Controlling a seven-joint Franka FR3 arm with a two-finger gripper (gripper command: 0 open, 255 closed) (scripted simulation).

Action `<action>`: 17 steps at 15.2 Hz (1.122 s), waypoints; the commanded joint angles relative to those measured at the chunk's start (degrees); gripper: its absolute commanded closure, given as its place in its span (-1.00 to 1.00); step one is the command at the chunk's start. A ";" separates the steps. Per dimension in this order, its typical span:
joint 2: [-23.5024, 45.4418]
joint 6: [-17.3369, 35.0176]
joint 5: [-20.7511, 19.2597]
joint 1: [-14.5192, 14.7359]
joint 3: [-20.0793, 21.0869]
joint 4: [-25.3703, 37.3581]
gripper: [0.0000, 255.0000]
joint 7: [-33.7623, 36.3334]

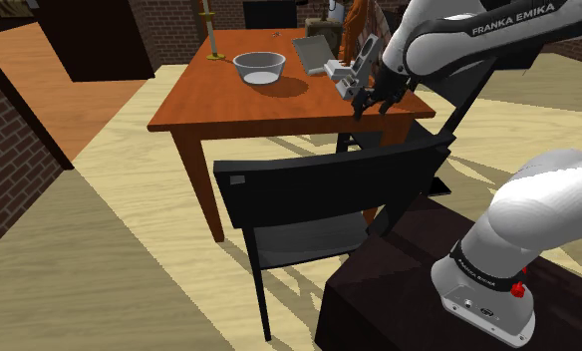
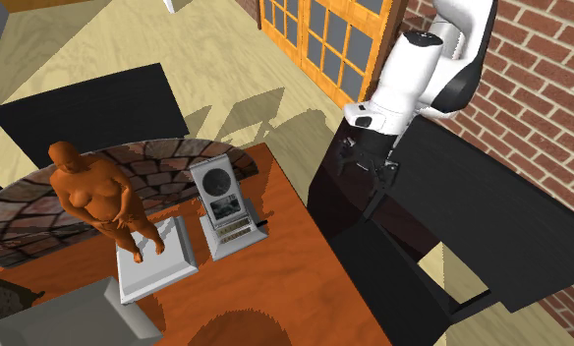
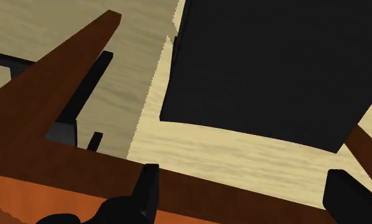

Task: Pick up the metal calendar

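Grey against the orange-brown table [image 1: 209, 110], the calendar [image 1: 343, 70] stands on the tabletop a little way in from the edge nearest the robot's stand, close to that edge's corner. In the second exterior view the calendar [image 2: 222, 208] sits just beside the pale plinth [image 2: 162, 263] of an orange figure [image 2: 96, 197], further in on the table. The main risk, as I judge it, is alignment. The gripper [image 1: 372, 104] hangs at the table's edge rather than over the calendar, so a straight descent would put a finger on the rim of the table or send it past the rim toward the black chair [image 1: 319, 184] tucked below. A sideways approach that comes in too low could nudge the calendar inward across the table, tip it, or jam it against the plinth. A shallow pinch on its upright part could also let it slip or rotate as it lifts. In the wrist view the gripper [image 3: 248, 184] has its two black fingers [image 3: 148, 184] spread wide apart with nothing between them. They frame only the table's brown edge, pale floor and the dark chair seat beneath. It holds nothing and touches nothing, hovering above the table.
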 commanded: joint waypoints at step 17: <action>32.51 62.88 -2.56 -24.98 9.71 8.04 -1.00 3.61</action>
